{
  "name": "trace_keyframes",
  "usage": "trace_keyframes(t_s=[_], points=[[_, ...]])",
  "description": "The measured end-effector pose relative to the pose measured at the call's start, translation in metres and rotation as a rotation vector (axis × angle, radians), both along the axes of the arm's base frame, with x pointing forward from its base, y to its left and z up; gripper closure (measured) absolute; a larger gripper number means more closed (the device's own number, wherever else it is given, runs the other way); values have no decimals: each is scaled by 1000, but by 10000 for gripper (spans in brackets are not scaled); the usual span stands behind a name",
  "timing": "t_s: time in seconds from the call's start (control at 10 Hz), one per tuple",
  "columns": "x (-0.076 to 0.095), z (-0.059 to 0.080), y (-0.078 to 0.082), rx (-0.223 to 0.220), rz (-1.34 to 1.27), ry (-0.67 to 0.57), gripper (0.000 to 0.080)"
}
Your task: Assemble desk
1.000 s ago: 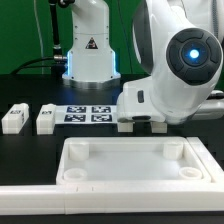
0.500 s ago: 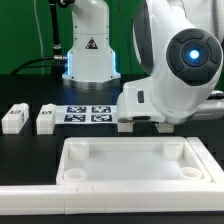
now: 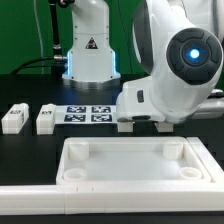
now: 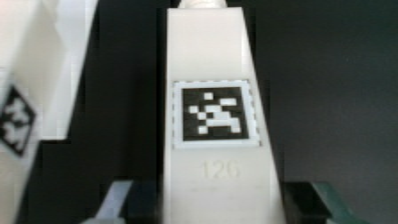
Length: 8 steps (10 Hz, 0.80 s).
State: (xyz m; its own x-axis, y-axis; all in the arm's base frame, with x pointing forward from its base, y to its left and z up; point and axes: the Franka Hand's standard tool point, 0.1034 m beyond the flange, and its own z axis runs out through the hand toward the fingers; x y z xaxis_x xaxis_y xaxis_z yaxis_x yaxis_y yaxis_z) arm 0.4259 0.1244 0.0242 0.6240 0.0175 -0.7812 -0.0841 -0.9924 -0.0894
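Observation:
The desk top, a white rimmed tray with corner sockets, lies at the front of the exterior view. Two tagged white legs lie at that view's left. Two more white leg ends show under the arm, which hides the gripper there. In the wrist view my gripper is closed on a tagged white leg. Both fingers stand beside it. Another leg lies alongside.
The marker board lies behind the desk top, between the left legs and the arm. A long white border bar runs along the front edge. The robot base stands at the back.

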Motion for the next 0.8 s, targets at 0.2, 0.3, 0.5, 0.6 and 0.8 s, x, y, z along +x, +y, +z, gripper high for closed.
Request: trace_keyframes(t_s=[0.2,0.3,0.5,0.6,0.8], points=[[22,42,-11,28,13,-42,511],[31,71,-21,47,19,-37,511],[53,98,-31,44,-6,-122,509],[57,96,-30,33,-16,-214,509],[62,95,-31,16,-30,-353,509]])
